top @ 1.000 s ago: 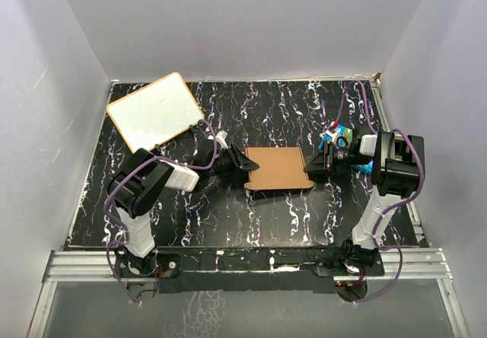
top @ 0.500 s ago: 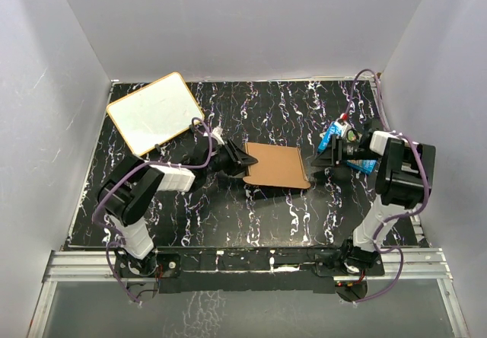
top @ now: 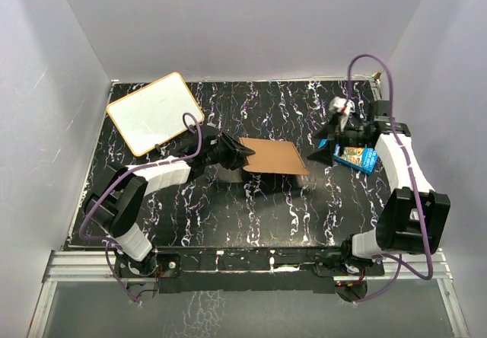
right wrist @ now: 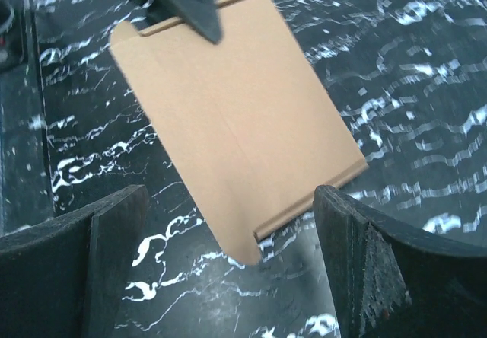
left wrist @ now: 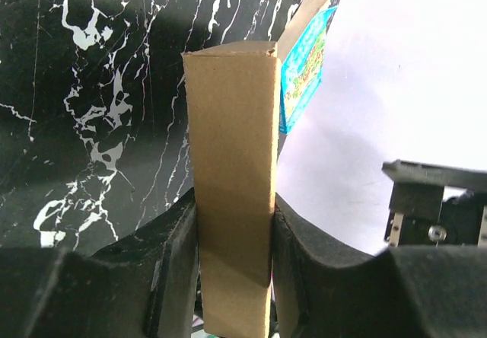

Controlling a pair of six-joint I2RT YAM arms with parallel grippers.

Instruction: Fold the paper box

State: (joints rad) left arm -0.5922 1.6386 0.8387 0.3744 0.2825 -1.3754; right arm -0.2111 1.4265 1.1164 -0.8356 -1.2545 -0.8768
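Brown paper box [top: 274, 157] in left end effector [left wrist: 234, 239]; right end effector [right wrist: 228, 201] gapes.

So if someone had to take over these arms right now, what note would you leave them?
Left gripper: shut on the paper box at its left edge, mid-table.
Right gripper: open, holding nothing, just off the box's right edge, by the blue printed box.
Done: box gripped at one end; its side walls are standing.
Left: tuck the remaining flap.
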